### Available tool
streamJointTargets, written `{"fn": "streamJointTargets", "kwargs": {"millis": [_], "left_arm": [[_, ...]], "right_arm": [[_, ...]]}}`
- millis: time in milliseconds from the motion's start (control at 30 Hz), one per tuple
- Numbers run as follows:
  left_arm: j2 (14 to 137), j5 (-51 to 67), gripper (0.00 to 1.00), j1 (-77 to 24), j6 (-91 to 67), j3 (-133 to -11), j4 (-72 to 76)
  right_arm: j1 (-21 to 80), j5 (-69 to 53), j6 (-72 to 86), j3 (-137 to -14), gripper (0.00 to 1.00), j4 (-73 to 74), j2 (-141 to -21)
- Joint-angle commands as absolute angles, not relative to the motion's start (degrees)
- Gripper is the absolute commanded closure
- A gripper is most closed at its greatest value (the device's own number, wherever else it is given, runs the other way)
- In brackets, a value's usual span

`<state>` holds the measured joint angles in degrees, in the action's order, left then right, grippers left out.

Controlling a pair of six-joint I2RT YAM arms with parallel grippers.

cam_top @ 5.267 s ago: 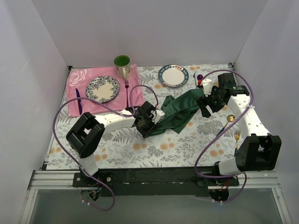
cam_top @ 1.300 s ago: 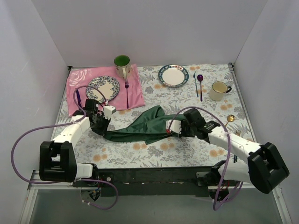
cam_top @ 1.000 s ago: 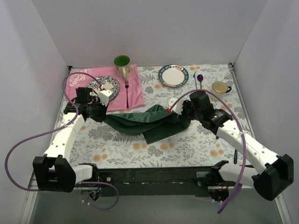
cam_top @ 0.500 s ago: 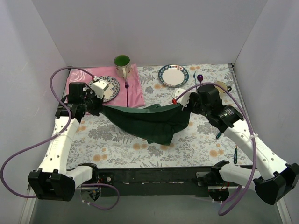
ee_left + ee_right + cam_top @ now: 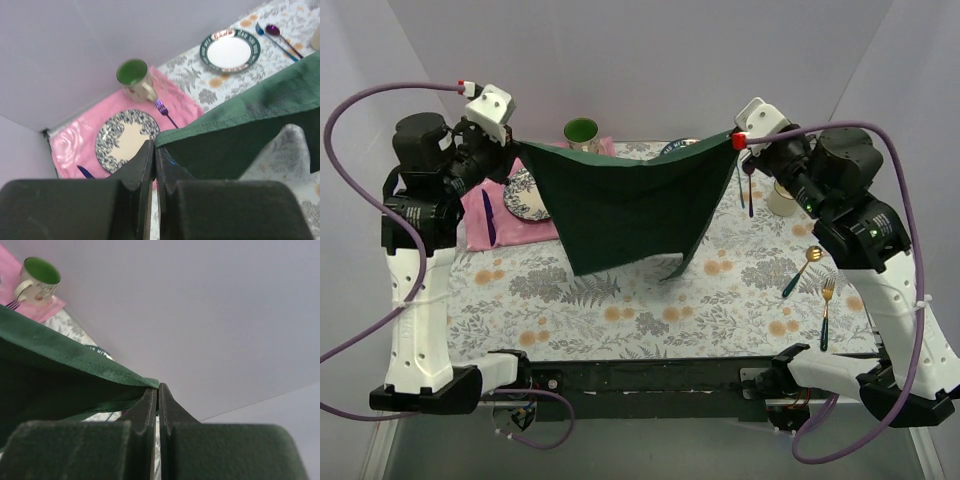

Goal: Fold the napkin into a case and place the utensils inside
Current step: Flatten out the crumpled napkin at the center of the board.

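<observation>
The dark green napkin (image 5: 620,205) hangs spread in the air above the table, stretched by its two top corners. My left gripper (image 5: 516,148) is shut on the left corner; the left wrist view shows the hem pinched at its tips (image 5: 154,145). My right gripper (image 5: 734,141) is shut on the right corner (image 5: 158,386). The cloth's lower edge dangles just over the tablecloth. Two utensils lie at the right: a gold spoon (image 5: 801,270) and a gold fork (image 5: 826,312), both with dark green handles.
A pink cloth (image 5: 478,215) at the back left carries a patterned plate (image 5: 523,195), a blue knife (image 5: 488,218) and a green mug (image 5: 581,131). A white plate (image 5: 230,50), a purple spoon (image 5: 280,37) and a cream mug (image 5: 781,199) sit at the back right.
Both arms have risen and drawn apart, lifting the napkin off the table until it hangs taut and spread between them. Both grippers first closed on its corners.
</observation>
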<state>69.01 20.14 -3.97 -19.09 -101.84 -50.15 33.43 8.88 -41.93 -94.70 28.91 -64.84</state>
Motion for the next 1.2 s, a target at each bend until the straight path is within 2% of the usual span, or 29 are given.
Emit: {"fn": "streamJointTargets", "kwargs": {"millis": [0, 333, 700, 933, 1167], "left_arm": [[66.1, 22.1, 1.0, -3.8, -17.3, -107.3, -50.4], [51.9, 25.0, 1.0, -3.8, -16.4, -106.6, -50.2], [56.2, 23.6, 1.0, -3.8, -20.0, -120.8, -58.6], [59.8, 16.3, 1.0, -3.8, -21.5, -113.4, -56.2], [67.0, 13.0, 1.0, -3.8, -20.9, -98.2, -48.8]], "right_arm": [[33.3, 11.3, -43.2, -101.1, 0.99, 25.6, -64.7], [33.3, 1.4, -44.2, -110.4, 0.99, 36.4, -57.3], [32.4, -5.9, -38.8, -118.7, 0.99, 45.3, -58.7], [32.4, -3.2, -34.7, -109.6, 0.99, 43.8, -61.6], [32.4, -0.4, -32.0, -86.9, 0.99, 36.6, -64.2]]}}
